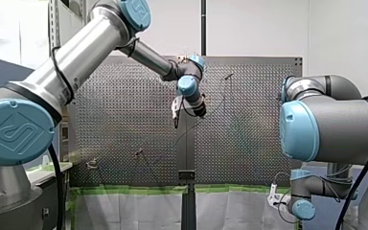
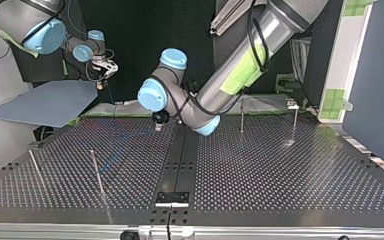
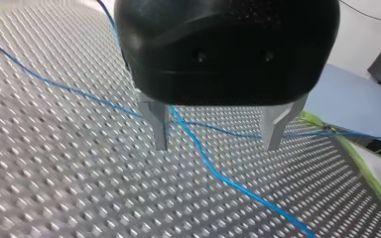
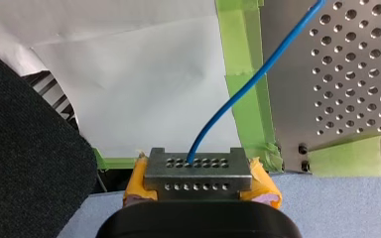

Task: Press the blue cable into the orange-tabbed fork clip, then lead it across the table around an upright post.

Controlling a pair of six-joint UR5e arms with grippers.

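Biggest first: the perforated metal bench (image 1: 124, 120), edged with green tape (image 4: 243, 74) on the side nearest the arms. Next, my left arm (image 1: 86, 43), reaching in from the front view's left to about the bench's middle; my right arm (image 1: 326, 124), tucked at that view's right, off the bench's near edge. Beside the bench at the top view's left, a flat blue-grey board (image 2: 50, 102). Then the left pincer (image 3: 218, 134): black body, bare metal fingers (image 3: 159, 126) spread wide, tips low over the holes, clamping nothing. Right pincer (image 4: 197, 171): yellow pads (image 4: 264, 181) closed tight on the blue cable's perforated metal block, with the board under it, just off the taped edge. Slimmer still, four upright posts (image 2: 96, 172): two at the top view's left, two at its right, the pairs well apart. Thinnest of all, the cable. Runs up out of the right pincer, slants over the tape and onto the bench. Lies loose there in crossing strands under the left pincer, one strand passing between the fingers, just beside one of them; touching it or not, cannot tell.
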